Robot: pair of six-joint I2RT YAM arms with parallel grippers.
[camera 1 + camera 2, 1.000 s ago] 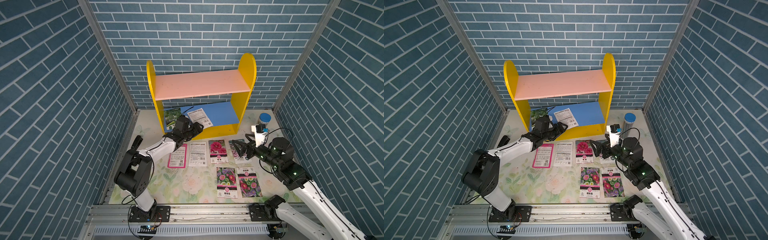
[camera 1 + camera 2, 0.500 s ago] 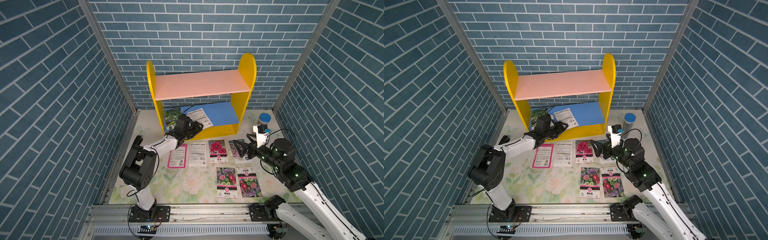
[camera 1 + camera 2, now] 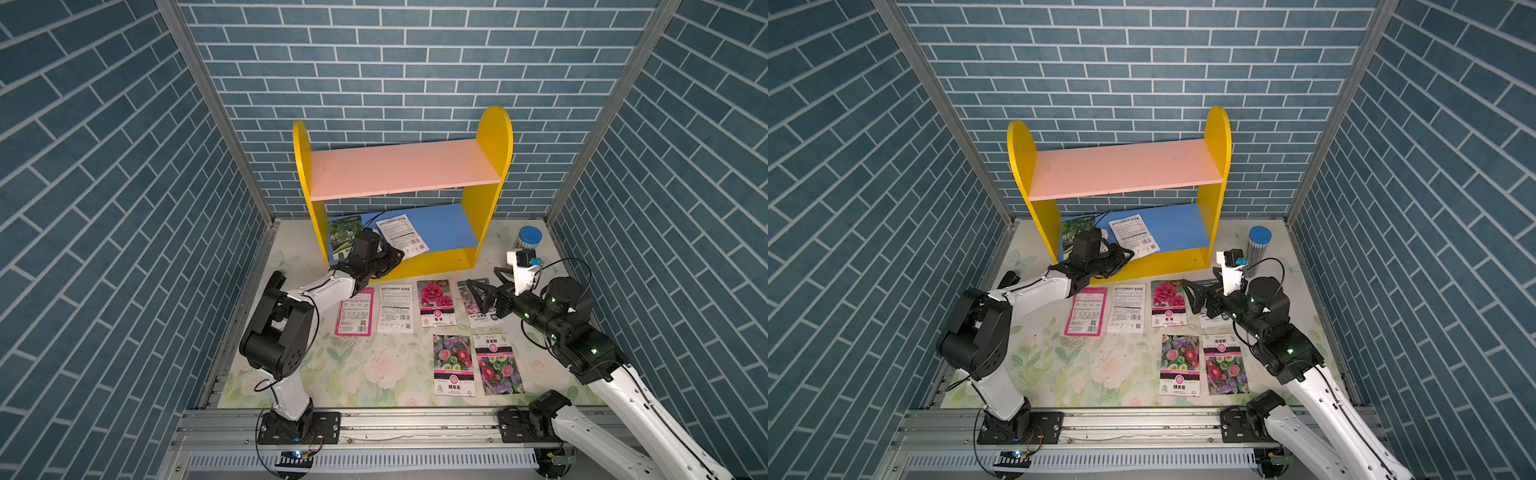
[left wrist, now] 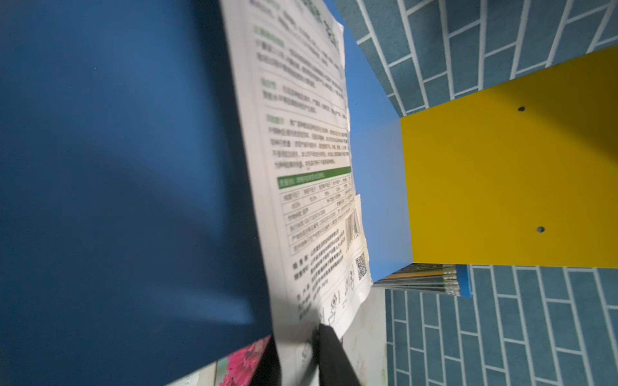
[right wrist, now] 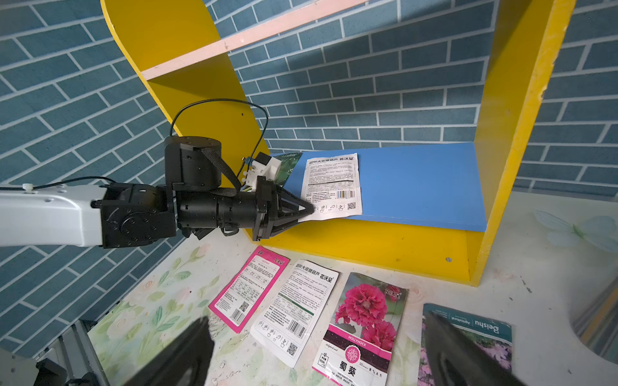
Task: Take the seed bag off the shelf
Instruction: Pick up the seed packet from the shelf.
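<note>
Blue brick walls [image 3: 395, 62], floral mat [image 3: 374, 370]; left gripper [image 5: 311, 209] pinches seed bag [image 5: 332, 183] on shelf [image 5: 418, 177], right gripper [image 3: 482, 277] splayed

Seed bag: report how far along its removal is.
Done: left gripper is shut on the white bag's corner. In hand: that pinch, at the blue board's front edge. Left: the bag lies on the board; pull it off. Right gripper hangs open.
</note>
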